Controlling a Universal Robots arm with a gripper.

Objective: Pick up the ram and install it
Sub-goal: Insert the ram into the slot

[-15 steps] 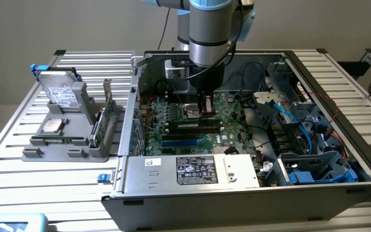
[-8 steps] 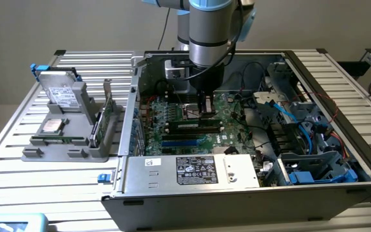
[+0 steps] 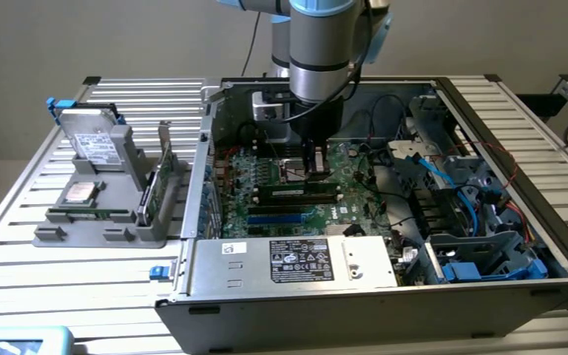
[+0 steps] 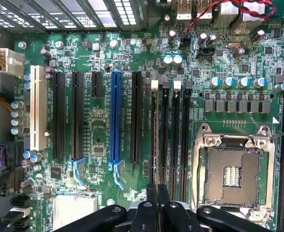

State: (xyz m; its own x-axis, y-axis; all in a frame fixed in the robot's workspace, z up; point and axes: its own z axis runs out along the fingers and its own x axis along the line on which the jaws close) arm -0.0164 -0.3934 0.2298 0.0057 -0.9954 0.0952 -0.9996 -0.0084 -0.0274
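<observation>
The ram, that long, thin, dark memory stick with the pale label, stood on edge in the bank of black memory slots. It sat right under the tips of your pincer, low on the green motherboard.

The pincer's black fingers were pressed tight together, with no gap between them. They sat over one end of the slot line. I couldn't tell whether they were bearing on the stick's top edge or just clear of it.

To my eye you were at the seating stage, and that wanted a dead-vertical push. Any lean towards the neighbouring slots would have risked racking the stick. With the pincer over one end, I'd have worried about that end dropping first and the far end riding high.

The white and black latch clips at the far end from the pincer were your tell, though I couldn't read whether they had snapped in.

The silver, square processor socket lay just beside the pincer, so there was little room to drift that way.

Outside the open grey computer case, well away from the pincer, the silver boxy hard drive and the green expansion card sat in their holder.
</observation>
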